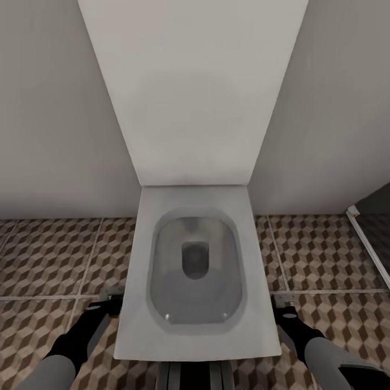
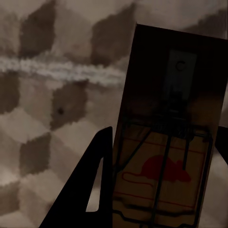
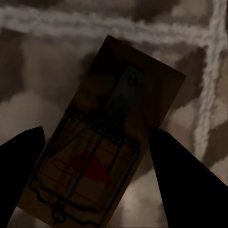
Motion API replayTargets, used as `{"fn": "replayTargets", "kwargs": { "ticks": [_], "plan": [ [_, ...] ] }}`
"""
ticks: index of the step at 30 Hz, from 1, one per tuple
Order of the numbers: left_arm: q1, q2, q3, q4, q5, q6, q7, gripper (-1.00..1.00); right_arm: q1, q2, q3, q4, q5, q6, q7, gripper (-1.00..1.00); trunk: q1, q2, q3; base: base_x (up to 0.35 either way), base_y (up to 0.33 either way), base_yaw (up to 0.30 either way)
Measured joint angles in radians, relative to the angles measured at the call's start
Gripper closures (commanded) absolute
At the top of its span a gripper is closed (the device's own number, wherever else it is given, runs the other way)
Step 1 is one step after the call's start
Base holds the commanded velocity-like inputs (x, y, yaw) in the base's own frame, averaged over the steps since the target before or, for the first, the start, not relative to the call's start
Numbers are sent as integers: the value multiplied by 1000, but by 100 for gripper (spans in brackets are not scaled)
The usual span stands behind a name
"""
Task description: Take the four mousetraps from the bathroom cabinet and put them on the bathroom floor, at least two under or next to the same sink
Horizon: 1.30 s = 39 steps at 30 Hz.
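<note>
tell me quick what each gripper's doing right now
left gripper: shut on a mousetrap
right gripper: shut on another mousetrap

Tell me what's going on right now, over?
Left gripper holding a mousetrap. Right gripper straddling another mousetrap, grip unclear. Toilet dead ahead; patterned floor either side.

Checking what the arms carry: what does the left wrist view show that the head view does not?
Left wrist view alone: a mousetrap with a red mouse mark, between the left gripper fingers. Head view alone: a white toilet, the wall behind it, and both forearms low at its sides. Both: the cube-patterned bathroom floor with pale grout lines.
</note>
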Motion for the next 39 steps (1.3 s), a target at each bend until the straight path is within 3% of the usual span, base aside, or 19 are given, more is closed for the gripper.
{"fn": "replayTargets", "kwargs": {
  "ticks": [3,20,29,39],
  "plan": [
    [0,0,0,0,0,0,0,100,0,1,0,0,0,-1,0,100,1,-1,-12,0,0,0],
    [0,-1,0,7,0,1,2,100,0,3,1,0,2,0,0,100,1,-1,-12,0,0,0],
    [0,-9,-1,13,-1,-1,65,100,0,3,0,0,2,0,0,100,1,-1,-12,0,0,0],
    [0,-6,-2,59,2,-11,82,100,0,4,0,0,3,1,0,100,1,-1,-12,0,0,0]
  ]
}}
